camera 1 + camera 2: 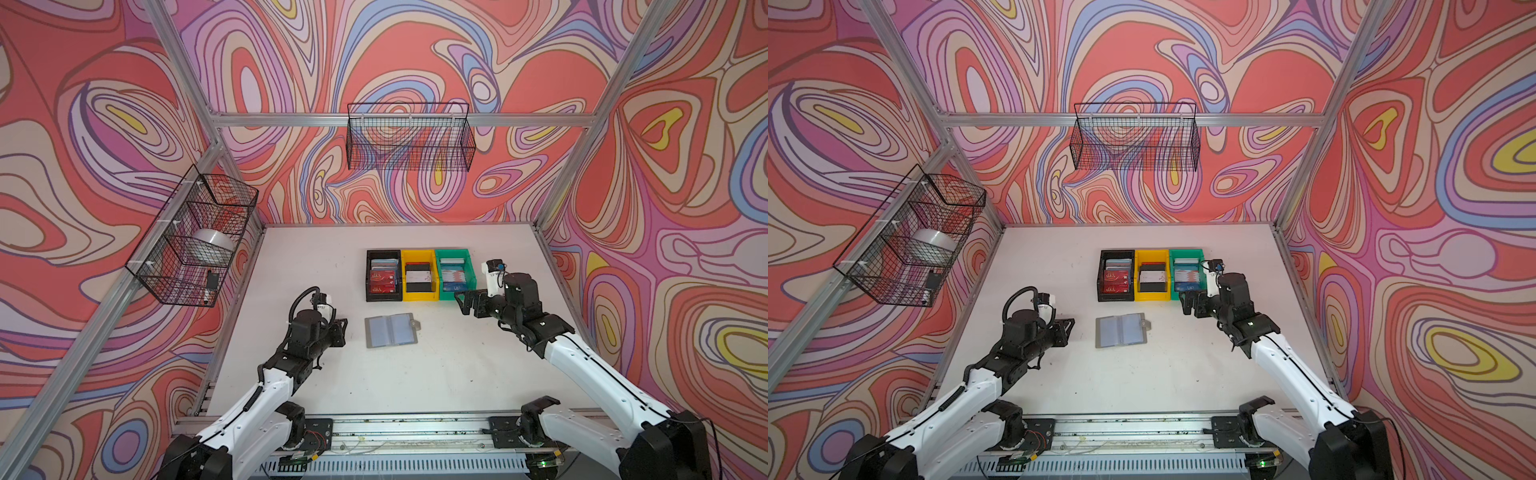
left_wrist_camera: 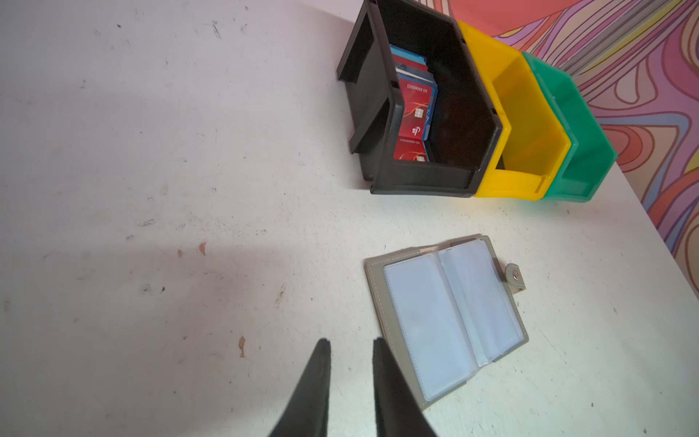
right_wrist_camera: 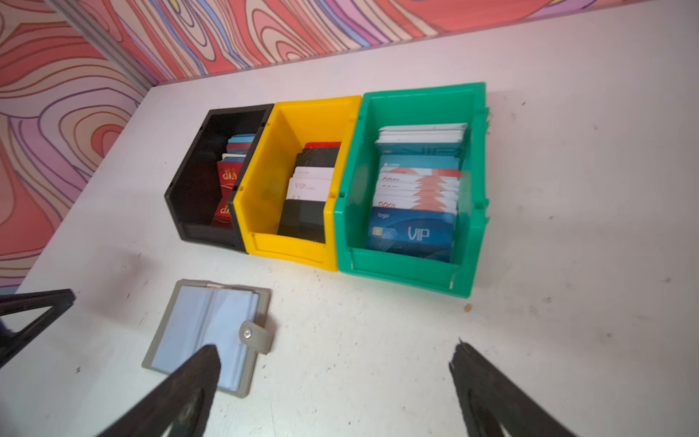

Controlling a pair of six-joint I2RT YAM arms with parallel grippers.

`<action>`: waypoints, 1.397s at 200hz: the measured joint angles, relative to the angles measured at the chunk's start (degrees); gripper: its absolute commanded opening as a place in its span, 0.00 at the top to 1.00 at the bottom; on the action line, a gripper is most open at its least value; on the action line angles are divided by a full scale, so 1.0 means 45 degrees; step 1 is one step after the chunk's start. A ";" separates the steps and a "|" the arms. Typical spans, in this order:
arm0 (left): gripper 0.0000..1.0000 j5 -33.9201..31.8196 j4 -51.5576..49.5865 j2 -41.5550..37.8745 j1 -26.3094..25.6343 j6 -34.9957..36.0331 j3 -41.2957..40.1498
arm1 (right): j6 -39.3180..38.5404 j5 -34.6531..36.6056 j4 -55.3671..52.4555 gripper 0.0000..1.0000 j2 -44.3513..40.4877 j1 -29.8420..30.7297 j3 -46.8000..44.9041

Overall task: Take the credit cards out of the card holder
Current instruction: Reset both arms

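The grey card holder (image 1: 390, 330) (image 1: 1121, 330) lies open and flat on the white table, its snap tab pointing right. Its clear sleeves (image 2: 446, 321) (image 3: 212, 333) look pale blue, and no lettering shows in them. Red credit cards (image 2: 414, 109) (image 1: 382, 280) lie in the black bin, and a blue "VIP" card (image 3: 412, 234) lies in the green bin. My left gripper (image 1: 338, 328) (image 2: 351, 342) hovers just left of the holder, its jaws a narrow gap apart with nothing between them. Right of the holder, my right gripper (image 1: 463, 301) (image 3: 336, 352) stands wide open and empty.
Black (image 1: 372, 274), yellow (image 1: 405, 270) and green (image 1: 471, 270) bins stand side by side behind the holder, each holding stacked cards. A wire basket (image 1: 409, 137) hangs on the back wall. Another basket (image 1: 191, 237) on the left wall holds a tape roll.
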 measured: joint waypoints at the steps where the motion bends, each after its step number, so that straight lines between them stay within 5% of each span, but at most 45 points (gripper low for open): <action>1: 0.71 -0.0010 -0.0005 -0.0010 0.0000 0.0000 0.0015 | -0.0010 0.0034 0.0000 0.02 -0.0010 0.0000 0.0000; 152: 0.24 -0.2098 -0.0097 -0.0121 0.0350 0.0763 0.0267 | -0.1515 0.3473 0.1797 0.02 -0.0981 0.0000 -0.1175; 205: 0.20 -0.2798 0.0471 -0.0126 0.0432 0.1593 0.0568 | -0.2671 0.4750 0.4590 0.02 -0.1103 0.0000 -0.2701; 279: 0.16 -0.3847 0.3002 0.0034 0.0869 0.4371 0.0010 | -0.4323 0.5119 1.0972 0.02 0.3191 -0.1107 -0.4192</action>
